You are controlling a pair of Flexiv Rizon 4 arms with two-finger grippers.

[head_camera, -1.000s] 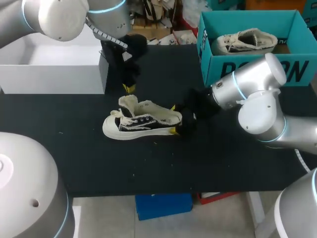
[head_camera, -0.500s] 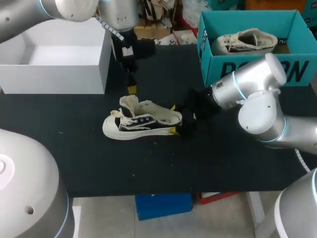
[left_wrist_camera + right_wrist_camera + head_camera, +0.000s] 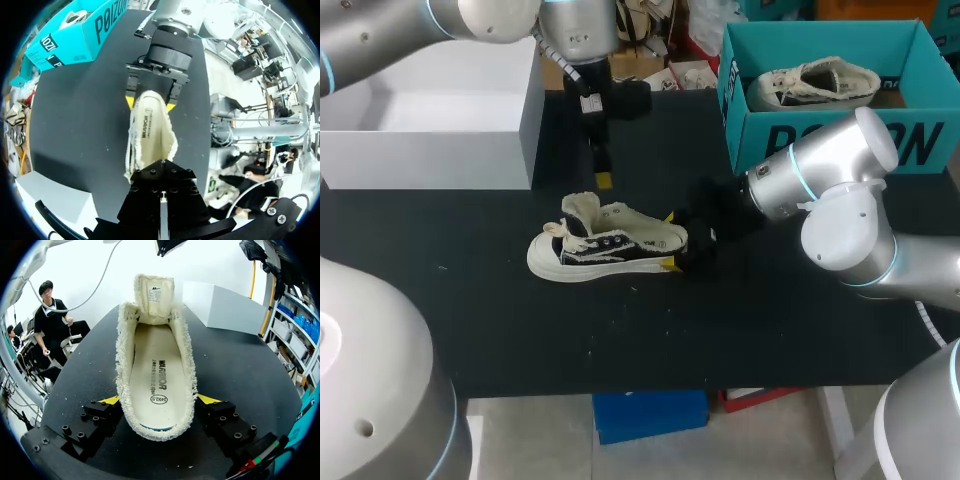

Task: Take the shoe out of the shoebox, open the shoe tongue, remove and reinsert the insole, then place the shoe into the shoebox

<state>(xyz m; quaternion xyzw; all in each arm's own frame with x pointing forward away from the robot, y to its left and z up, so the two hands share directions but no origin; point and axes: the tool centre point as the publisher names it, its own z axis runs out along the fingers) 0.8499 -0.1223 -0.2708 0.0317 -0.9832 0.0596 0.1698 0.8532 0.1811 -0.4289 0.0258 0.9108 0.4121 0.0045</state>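
A black-and-cream low shoe (image 3: 608,248) lies on its sole mid-table, toe to the left. Its tongue (image 3: 154,297) stands folded up and forward, so the insole (image 3: 155,380) shows inside. My right gripper (image 3: 669,240) grips the shoe's heel, one yellow tip pressed on each side (image 3: 207,399). My left gripper (image 3: 603,181) hangs shut and holds nothing, just behind the tongue and apart from it. In the left wrist view the shoe (image 3: 150,130) lies ahead of the left gripper (image 3: 161,199). The teal shoebox (image 3: 760,130) stands at the back right with a second shoe (image 3: 815,82) inside.
A white open box (image 3: 430,150) stands at the back left, close beside my left arm. The black table top (image 3: 620,340) lies bare in front of the shoe up to its near edge.
My left arm has swung to the right and its shut gripper has shifted slightly right behind the tongue. The shoe and my right arm have not moved.
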